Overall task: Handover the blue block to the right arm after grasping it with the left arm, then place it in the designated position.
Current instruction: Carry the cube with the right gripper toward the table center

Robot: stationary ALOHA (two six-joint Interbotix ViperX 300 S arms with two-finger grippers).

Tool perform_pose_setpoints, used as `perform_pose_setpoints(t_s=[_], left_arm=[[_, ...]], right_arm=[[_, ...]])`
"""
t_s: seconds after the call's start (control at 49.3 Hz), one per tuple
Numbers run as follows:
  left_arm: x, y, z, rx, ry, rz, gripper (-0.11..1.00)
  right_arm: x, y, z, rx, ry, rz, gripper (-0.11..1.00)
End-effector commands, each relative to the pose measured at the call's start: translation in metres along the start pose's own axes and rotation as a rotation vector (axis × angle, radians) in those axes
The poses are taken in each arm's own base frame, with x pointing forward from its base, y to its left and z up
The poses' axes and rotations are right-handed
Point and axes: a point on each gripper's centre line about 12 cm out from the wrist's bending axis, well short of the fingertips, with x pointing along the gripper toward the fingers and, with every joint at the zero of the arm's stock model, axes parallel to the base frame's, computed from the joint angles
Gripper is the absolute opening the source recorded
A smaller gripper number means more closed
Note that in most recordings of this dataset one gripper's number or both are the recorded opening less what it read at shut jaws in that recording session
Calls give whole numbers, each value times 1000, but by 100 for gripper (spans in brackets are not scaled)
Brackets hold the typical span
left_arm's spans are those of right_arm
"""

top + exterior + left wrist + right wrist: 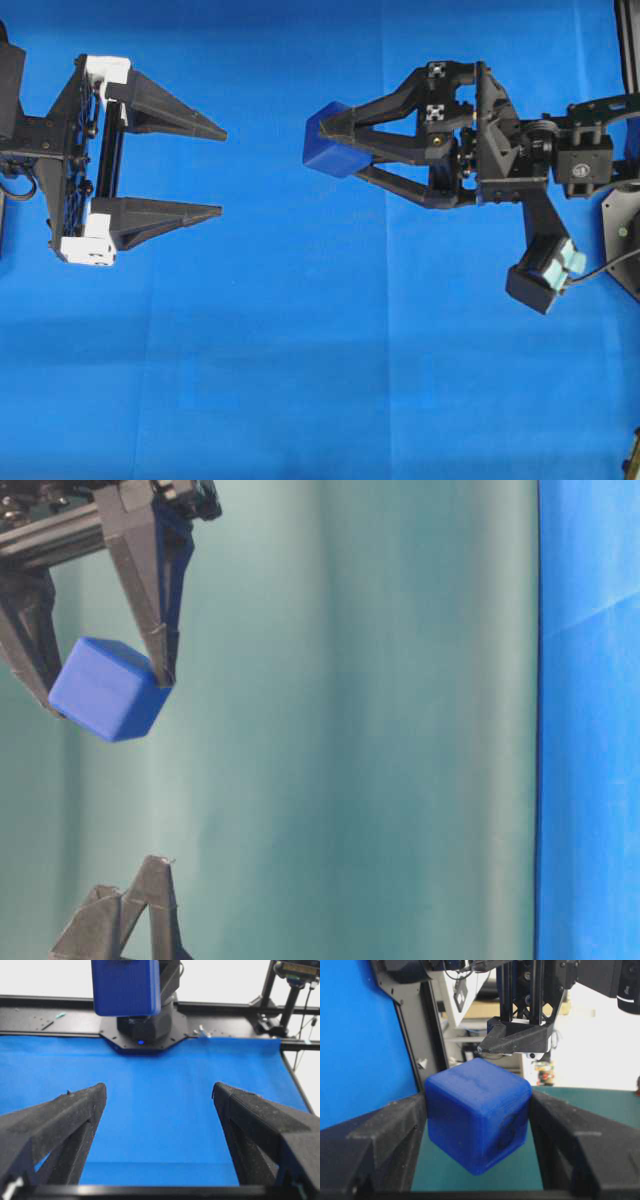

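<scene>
The blue block [325, 150] is a dark-blue cube held in the air over the cloth, tilted. My right gripper [336, 147] is shut on it, one black finger on each side [395, 1125]. The right wrist view shows the block [477, 1115] filling the gap between the fingers, a faint mark on one face. My left gripper [222, 172], with white pieces on its frame, stands open and empty to the left of the block, a gap between them. Seen from the left wrist, the block [126, 987] hangs ahead of the open jaws. No marked designated position is in view.
A bright-blue cloth [300, 380] covers the table. A black frame rail [50, 1020] and the right arm's base [142, 1035] stand at the far edge. The teal-faced box [548, 272] hangs from the right arm. A teal backdrop [350, 730] stands behind.
</scene>
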Motion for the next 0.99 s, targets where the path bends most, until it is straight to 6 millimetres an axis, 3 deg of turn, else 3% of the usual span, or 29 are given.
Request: perform_pose_setpoints(t_s=[0.0,0.345,0.689,0.973], left_arm=[[-5,-1,13,2,-43,-3,93],[-5,-1,13,2,-41,-3,93],[-5,-1,13,3,-41,-3,93],[-5,-1,13,3,-41,-3,93]], right_arm=[[-8,-10,6,90,-21,-28,56],[-24,-19,10,666,-58,-49,56],[-35,-21,8,1133,-58,-48,56],[-35,-18,4,1279,-15,-48,56]])
